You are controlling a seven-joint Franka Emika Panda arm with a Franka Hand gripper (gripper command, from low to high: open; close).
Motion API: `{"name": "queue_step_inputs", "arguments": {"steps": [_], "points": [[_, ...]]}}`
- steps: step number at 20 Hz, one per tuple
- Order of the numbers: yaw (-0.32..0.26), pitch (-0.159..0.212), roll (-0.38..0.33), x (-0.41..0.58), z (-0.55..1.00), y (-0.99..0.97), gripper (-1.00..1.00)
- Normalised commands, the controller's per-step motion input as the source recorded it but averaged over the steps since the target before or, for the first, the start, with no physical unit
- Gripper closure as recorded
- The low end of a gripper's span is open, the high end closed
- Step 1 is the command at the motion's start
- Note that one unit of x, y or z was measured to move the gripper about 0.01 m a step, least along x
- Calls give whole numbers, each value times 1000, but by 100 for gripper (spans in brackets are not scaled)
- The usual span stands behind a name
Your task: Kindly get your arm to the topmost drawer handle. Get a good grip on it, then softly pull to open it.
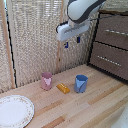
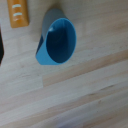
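While my shiny white robot arm (image 1: 82, 10) hangs high over the wooden table (image 1: 95, 107), the job has hardly begun. Its small gripper (image 1: 72, 42) with blue-tipped fingers (image 1: 66, 45) points down, spread wide, holding nothing. The thin silver metal bar handle (image 1: 116, 32) of the top dark brown drawer sits well apart, at the exterior view's right, and that drawer looks shut. My wrist view only shows the blue plastic cup (image 2: 57, 42) and an orange block (image 2: 17, 14) below. I think everything is left: reach across, grab the bar, then pull gently.
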Motion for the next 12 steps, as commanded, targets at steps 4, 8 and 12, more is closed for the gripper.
{"name": "queue_step_inputs", "arguments": {"steps": [4, 8, 12], "points": [[66, 0, -355, -6, 31, -289, -100], [105, -1, -284, -21, 276, -184, -100], [132, -26, -299, -87, 160, -236, -100]]}}
